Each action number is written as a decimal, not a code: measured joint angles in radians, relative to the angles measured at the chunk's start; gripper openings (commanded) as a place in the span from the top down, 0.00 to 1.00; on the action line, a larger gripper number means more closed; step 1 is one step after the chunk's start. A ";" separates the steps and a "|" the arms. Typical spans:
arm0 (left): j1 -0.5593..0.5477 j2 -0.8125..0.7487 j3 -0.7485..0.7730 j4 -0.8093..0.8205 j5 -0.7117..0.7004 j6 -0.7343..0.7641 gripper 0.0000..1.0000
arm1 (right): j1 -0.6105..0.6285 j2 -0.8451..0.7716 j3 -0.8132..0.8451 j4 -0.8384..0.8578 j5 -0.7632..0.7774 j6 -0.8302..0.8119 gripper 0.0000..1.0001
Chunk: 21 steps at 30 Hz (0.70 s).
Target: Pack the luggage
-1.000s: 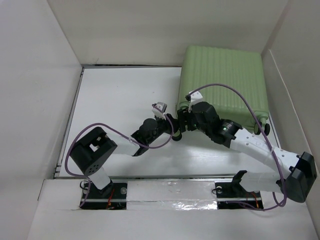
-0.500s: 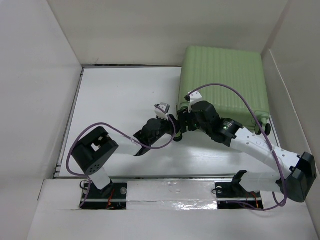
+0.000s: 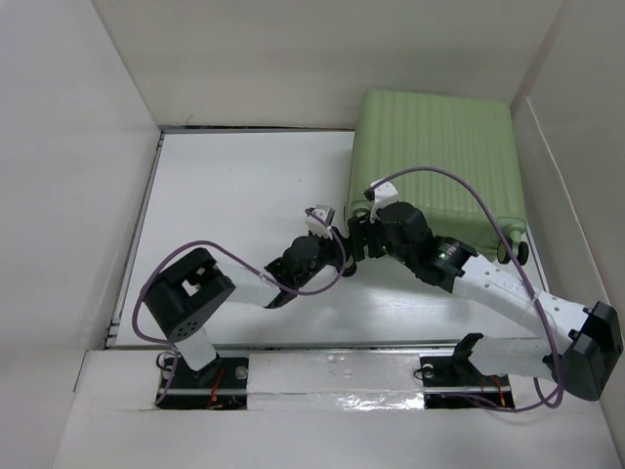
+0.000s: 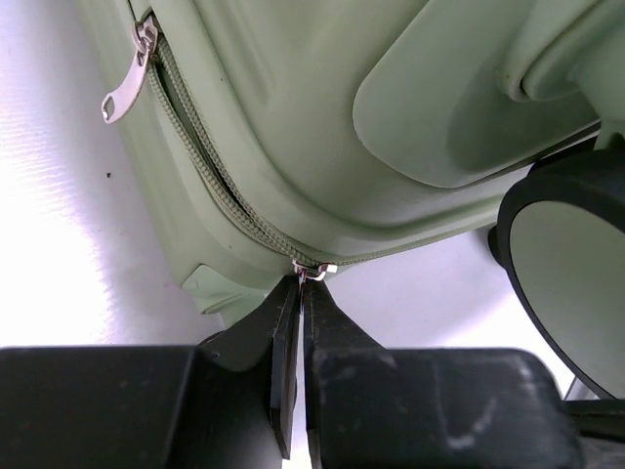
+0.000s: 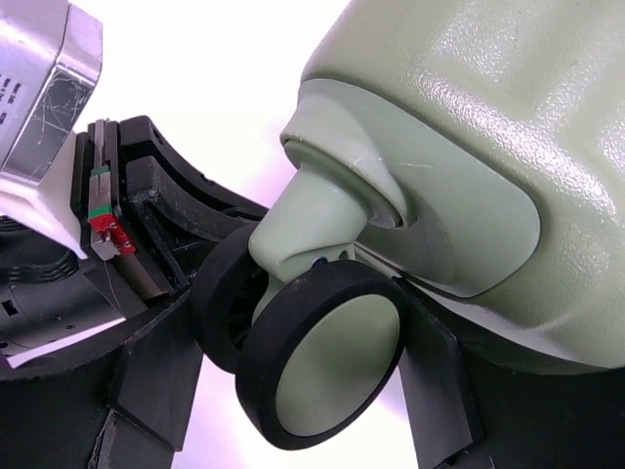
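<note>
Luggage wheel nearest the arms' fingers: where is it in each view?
Top external: hidden under both wrists at the luggage near-left corner.
Left wrist: wheel at right edge, right of the pinched zipper pull.
Right wrist: lower centre, between the fingers.
Shared landmark: green wheel housing.

L arm (image 3: 249, 288), R arm (image 3: 498, 283): white links, blk joints, chunky blk motor block (image 3: 186, 303) on each. Purple cables (image 3: 459, 181) looping along both. Small white cam (image 3: 317, 215) on each wrist, housing (image 5: 39, 88) scratched, w/ green-red part (image 5: 101, 210) beside it. L gripper (image 4: 301, 288) matte blk, fingers (image 4: 410, 410) flat & scuffed. R gripper (image 5: 293, 381) blk, angular too
</note>
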 measured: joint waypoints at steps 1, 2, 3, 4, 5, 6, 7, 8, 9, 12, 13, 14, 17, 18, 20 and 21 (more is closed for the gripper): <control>0.003 -0.001 0.000 -0.001 0.006 0.000 1.00 | 0.000 -0.007 -0.010 0.006 -0.001 0.000 1.00; 0.008 -0.004 -0.002 -0.004 0.014 0.000 1.00 | 0.000 -0.013 -0.018 0.014 -0.002 0.000 1.00; 0.015 -0.010 -0.004 -0.009 0.024 0.002 1.00 | 0.000 -0.019 -0.027 0.024 -0.003 0.000 1.00; 0.024 -0.021 -0.009 -0.016 0.030 0.006 1.00 | 0.000 -0.025 -0.037 0.033 -0.004 0.000 1.00; 0.035 -0.034 -0.013 -0.026 0.029 0.011 1.00 | 0.000 -0.032 -0.048 0.041 -0.005 0.000 1.00; 0.051 -0.049 -0.014 -0.041 0.027 0.019 1.00 | 0.000 -0.043 -0.059 0.048 -0.006 0.000 1.00; 0.063 -0.060 -0.014 -0.053 0.024 0.026 1.00 | 0.000 -0.056 -0.071 0.050 -0.009 0.001 1.00; 0.085 -0.076 -0.014 -0.065 0.026 0.031 1.00 | 0.000 -0.069 -0.080 0.050 -0.013 0.001 1.00; 0.098 -0.087 -0.014 -0.078 0.034 0.034 1.00 | 0.000 -0.093 -0.097 0.043 -0.017 0.000 1.00; 0.129 -0.107 -0.017 -0.116 0.053 0.047 1.00 | 0.000 -0.175 -0.124 0.033 -0.039 0.004 1.00; 0.146 -0.108 -0.017 -0.121 0.057 0.050 1.00 | 0.000 -0.204 -0.124 0.041 -0.047 0.000 1.00; 0.166 -0.109 -0.017 -0.122 0.060 0.053 1.00 | 0.000 -0.230 -0.123 0.045 -0.065 0.005 1.00; 0.227 -0.103 -0.009 -0.124 0.067 0.066 1.00 | 0.013 -0.263 -0.121 0.055 -0.092 0.005 1.00; 0.244 -0.093 0.002 -0.127 0.065 0.073 1.00 | 0.015 -0.260 -0.121 0.054 -0.100 0.003 1.00; 0.270 -0.054 0.048 -0.130 0.055 0.093 1.00 | 0.020 -0.243 -0.121 0.048 -0.111 -0.001 1.00; 0.280 -0.034 0.069 -0.130 0.057 0.100 1.00 | 0.020 -0.235 -0.121 0.046 -0.115 -0.001 1.00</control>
